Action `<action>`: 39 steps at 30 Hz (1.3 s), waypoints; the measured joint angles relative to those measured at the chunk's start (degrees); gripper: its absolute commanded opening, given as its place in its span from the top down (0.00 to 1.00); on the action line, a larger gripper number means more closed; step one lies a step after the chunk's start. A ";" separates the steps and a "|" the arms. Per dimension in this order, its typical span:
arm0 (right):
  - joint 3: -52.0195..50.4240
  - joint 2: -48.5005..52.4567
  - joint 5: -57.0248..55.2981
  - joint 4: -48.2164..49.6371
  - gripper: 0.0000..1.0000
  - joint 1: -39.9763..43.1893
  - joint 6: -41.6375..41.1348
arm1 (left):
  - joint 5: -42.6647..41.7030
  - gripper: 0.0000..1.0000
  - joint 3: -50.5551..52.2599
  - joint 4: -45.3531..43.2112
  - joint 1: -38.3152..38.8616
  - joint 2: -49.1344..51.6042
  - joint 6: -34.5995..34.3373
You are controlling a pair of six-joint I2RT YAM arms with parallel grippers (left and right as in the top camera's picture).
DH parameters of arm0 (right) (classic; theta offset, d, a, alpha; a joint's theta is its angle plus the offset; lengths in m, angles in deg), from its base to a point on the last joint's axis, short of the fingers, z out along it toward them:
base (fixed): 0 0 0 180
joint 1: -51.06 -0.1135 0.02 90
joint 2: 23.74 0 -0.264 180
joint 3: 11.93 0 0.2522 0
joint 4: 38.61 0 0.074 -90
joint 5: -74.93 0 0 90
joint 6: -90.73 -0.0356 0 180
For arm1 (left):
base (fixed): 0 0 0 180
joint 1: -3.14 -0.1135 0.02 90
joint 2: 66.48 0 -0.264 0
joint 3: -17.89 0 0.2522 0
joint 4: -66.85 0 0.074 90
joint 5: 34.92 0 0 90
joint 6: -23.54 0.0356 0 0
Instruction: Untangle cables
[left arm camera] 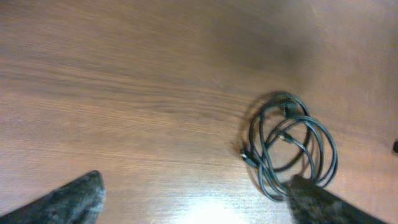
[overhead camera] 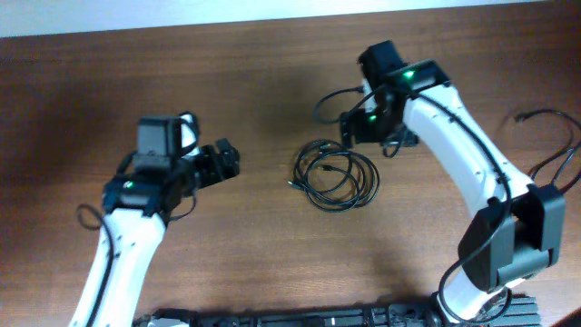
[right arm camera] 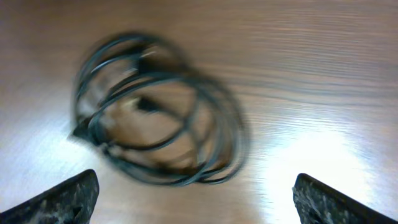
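The cables [overhead camera: 336, 177] lie as one coiled, tangled bundle of thin black loops on the wooden table, near the middle. My left gripper [overhead camera: 225, 163] is open and empty, to the left of the bundle. In the left wrist view the bundle [left arm camera: 292, 146] lies ahead at right, its near edge by my right fingertip. My right gripper [overhead camera: 363, 127] is open and empty, just beyond the bundle's far right side. In the right wrist view the bundle [right arm camera: 161, 109] is blurred, ahead between the spread fingers [right arm camera: 196, 199].
The wooden table [overhead camera: 254, 245] spreads all around the bundle. Thicker black arm wires hang at the right arm [overhead camera: 545, 163] and by the right wrist [overhead camera: 331, 100]. A dark ridged strip [overhead camera: 363, 318] runs along the front edge.
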 measured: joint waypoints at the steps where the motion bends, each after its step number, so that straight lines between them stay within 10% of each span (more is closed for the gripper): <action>1: -0.11 0.02 -0.52 -1.33 0.01 2.05 -1.44 | -0.87 0.10 0.00 -2.03 2.43 2.34 0.07; 8: -0.87 0.02 -0.85 -1.86 0.07 7.72 -4.48 | -3.02 0.28 -0.07 -21.64 20.76 24.70 0.00; 15: -15.32 0.24 8.76 11.85 0.34 7.69 1.92 | -3.02 0.85 -0.04 -25.49 22.62 33.46 -0.94; 19: -20.57 0.33 17.40 16.81 0.35 7.69 9.11 | -2.60 0.73 -0.07 -24.85 22.62 33.64 -1.97; 30: -21.70 2.29 21.16 23.91 0.45 3.67 13.79 | -2.29 0.73 -0.04 -24.50 22.62 33.64 -2.29; 35: -21.51 3.37 18.05 22.95 0.27 3.69 14.21 | -2.19 0.72 -0.04 -24.48 22.62 33.64 -2.29; 39: -18.27 3.52 17.20 20.13 0.38 6.16 17.62 | -2.10 0.71 -0.04 -24.48 22.62 33.64 -2.34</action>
